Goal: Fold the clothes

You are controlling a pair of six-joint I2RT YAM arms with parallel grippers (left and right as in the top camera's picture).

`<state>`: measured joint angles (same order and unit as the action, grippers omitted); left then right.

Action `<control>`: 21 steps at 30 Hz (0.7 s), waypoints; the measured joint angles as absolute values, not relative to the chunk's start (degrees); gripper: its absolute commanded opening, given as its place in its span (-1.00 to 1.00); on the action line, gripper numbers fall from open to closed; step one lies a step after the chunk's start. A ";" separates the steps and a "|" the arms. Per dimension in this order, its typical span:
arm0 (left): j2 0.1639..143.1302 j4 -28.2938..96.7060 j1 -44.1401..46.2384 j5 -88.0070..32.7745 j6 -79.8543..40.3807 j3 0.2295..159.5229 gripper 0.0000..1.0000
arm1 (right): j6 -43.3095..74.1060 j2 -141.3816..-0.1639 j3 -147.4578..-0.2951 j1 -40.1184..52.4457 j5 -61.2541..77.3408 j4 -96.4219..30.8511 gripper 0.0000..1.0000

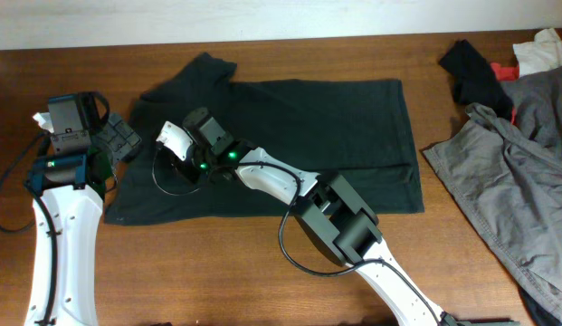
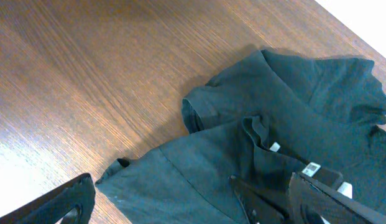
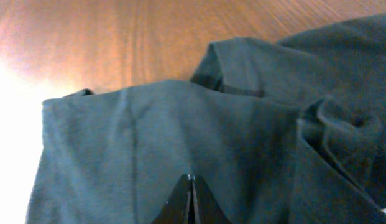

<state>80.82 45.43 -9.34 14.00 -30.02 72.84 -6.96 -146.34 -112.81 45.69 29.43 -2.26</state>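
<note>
The clothes (image 1: 335,136) are one very dark blackish-green garment lying mostly flat across the middle of the wooden table (image 1: 217,263). My right arm reaches across it, and my right gripper (image 1: 169,145) sits low over its left part. In the right wrist view that gripper (image 3: 191,179) is shut, tips pressed together against the cloth (image 3: 149,130). Whether cloth is pinched between them does not show. My left gripper (image 1: 118,140) hovers at the garment's left edge. It stands wide open (image 2: 193,211) above the fabric (image 2: 199,162), beside a bunched sleeve (image 2: 205,112).
A light grey garment (image 1: 507,172) is heaped at the right edge. Behind it lie a small black cloth (image 1: 475,72), a red scrap (image 1: 505,68) and a white piece (image 1: 543,50). Bare wood (image 2: 87,81) lies left of the dark garment.
</note>
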 measured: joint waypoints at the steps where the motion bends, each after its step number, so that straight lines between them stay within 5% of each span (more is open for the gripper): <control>1: 80.82 45.43 -9.34 14.00 -30.02 72.84 0.99 | -6.52 -146.58 -112.81 45.69 28.67 -1.80 -0.92; 21: 80.82 45.56 -9.34 14.00 -30.02 72.84 0.99 | -6.00 -147.41 -112.81 45.69 17.04 1.54 -0.92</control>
<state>80.82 45.56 -9.34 14.00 -30.02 72.84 -6.00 -147.41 -112.81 45.69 17.04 1.54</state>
